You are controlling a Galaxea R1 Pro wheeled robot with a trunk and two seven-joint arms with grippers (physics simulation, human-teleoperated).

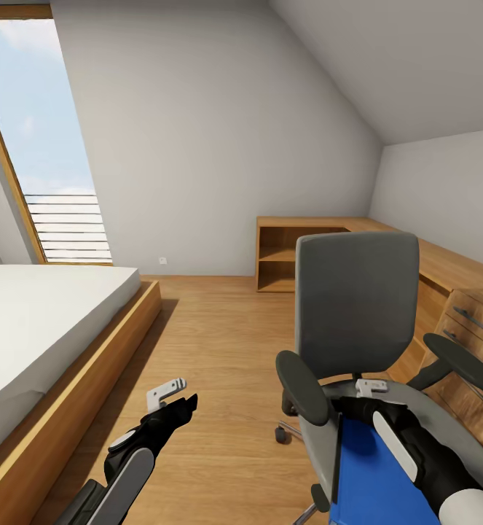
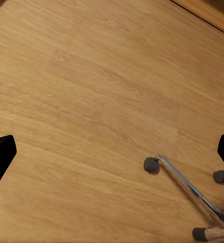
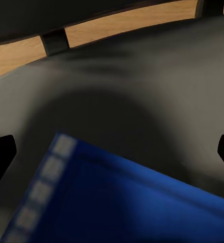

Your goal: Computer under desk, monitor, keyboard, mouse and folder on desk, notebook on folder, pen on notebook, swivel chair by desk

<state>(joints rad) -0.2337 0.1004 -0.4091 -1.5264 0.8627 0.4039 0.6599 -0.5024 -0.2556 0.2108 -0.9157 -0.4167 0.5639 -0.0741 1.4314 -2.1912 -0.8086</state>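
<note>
My right gripper [image 3: 112,152], fingers spread, is hovering over the folder [image 1: 372,474]. It's probably flush on the swivel chair [image 1: 358,313] (castors!), so scraping risks rolling it away.

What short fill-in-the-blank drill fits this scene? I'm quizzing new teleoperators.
1. The blue folder lies on the seat of the ____.
2. The right gripper hovers over the seat with its jaws ____.
3. The left gripper hangs above the wooden ____.
4. The bed stands on the robot's ____ side.

Missing words: swivel chair; open; floor; left
</note>
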